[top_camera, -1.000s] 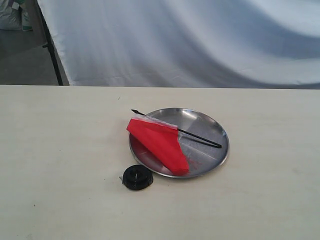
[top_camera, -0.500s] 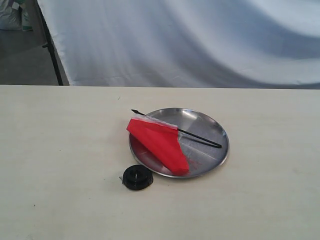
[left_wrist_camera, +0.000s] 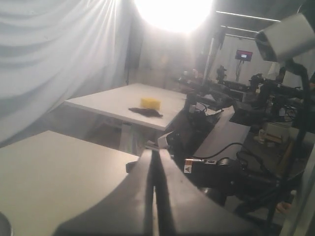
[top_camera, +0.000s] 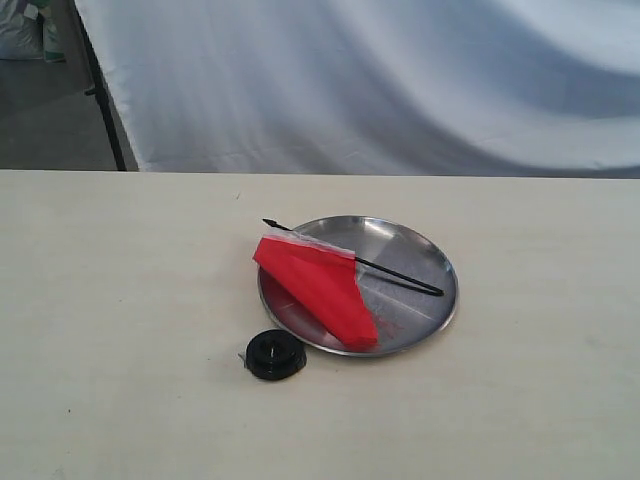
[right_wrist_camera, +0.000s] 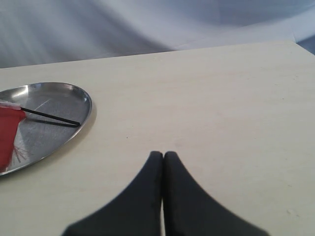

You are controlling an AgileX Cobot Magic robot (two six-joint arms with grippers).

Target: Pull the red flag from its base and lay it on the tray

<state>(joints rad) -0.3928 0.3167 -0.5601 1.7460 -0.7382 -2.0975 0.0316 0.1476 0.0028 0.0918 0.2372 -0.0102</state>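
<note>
The red flag [top_camera: 318, 287] lies flat on the silver tray [top_camera: 424, 253], its thin black stick running across the tray with the pointed tip past the rim. In the right wrist view the tray [right_wrist_camera: 69, 96] and a corner of the red flag [right_wrist_camera: 7, 132] show off to one side. The small black base [top_camera: 275, 354] sits alone on the table just in front of the tray. Neither gripper appears in the exterior view. My right gripper [right_wrist_camera: 163, 156] is shut and holds nothing, well away from the tray. My left gripper [left_wrist_camera: 154, 153] is shut too, pointing off the table.
A white cloth backdrop [top_camera: 380, 80] hangs behind the cream table [top_camera: 120, 300]. In the left wrist view a second table [left_wrist_camera: 123, 105] carries a yellow block [left_wrist_camera: 150, 102] and a dark item, with robot hardware and cables [left_wrist_camera: 236, 167] beyond.
</note>
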